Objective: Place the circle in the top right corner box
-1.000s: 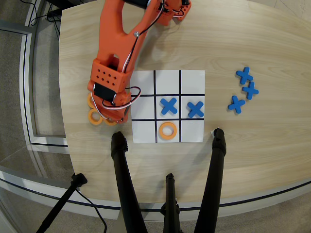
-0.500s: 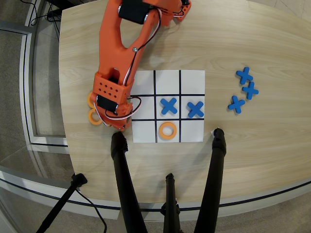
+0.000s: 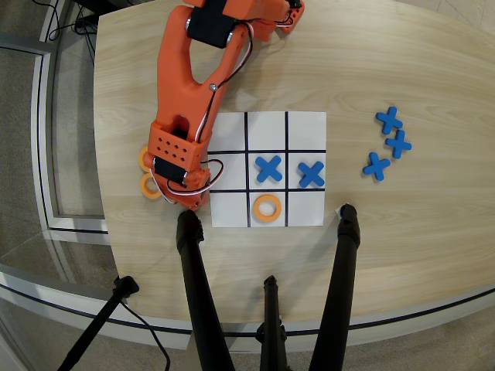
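Observation:
In the overhead view the white 3x3 grid sheet (image 3: pixel 229 130) lies in the middle of the wooden table. One orange ring (image 3: pixel 267 208) lies in the bottom middle cell. Two more orange rings (image 3: pixel 144 158) (image 3: pixel 150 186) lie on the table left of the sheet, partly covered by the arm. The top right corner cell (image 3: pixel 305 130) is bare. My orange gripper (image 3: pixel 188 202) hangs over the sheet's lower left edge, next to the two loose rings. Its jaws are hidden under the wrist, so I cannot tell whether it holds anything.
Blue crosses lie in the centre cell (image 3: pixel 268 168) and the right middle cell (image 3: pixel 311 174). Three more blue crosses (image 3: pixel 389 119) lie on the table to the right. Black stand legs (image 3: pixel 193 278) (image 3: pixel 346 263) reach in from the bottom edge.

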You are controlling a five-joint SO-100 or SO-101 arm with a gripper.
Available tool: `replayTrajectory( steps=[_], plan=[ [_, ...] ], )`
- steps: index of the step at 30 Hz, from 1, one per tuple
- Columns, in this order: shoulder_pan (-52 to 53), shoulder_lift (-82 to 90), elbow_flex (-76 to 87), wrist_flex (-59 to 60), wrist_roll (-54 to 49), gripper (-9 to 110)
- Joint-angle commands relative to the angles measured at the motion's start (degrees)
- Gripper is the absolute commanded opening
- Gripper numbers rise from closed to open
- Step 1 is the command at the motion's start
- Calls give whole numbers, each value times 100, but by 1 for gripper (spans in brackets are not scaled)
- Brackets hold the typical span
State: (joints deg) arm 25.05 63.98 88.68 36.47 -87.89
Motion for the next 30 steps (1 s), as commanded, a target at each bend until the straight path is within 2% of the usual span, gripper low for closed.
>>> replayTrajectory(
  steps=[1, 18, 30],
  plan=[
    [70, 44, -97, 448, -132, 16],
    [501, 264, -53, 2566, -211, 16],
    [1380, 501, 123, 3384, -598, 15]
  ],
)
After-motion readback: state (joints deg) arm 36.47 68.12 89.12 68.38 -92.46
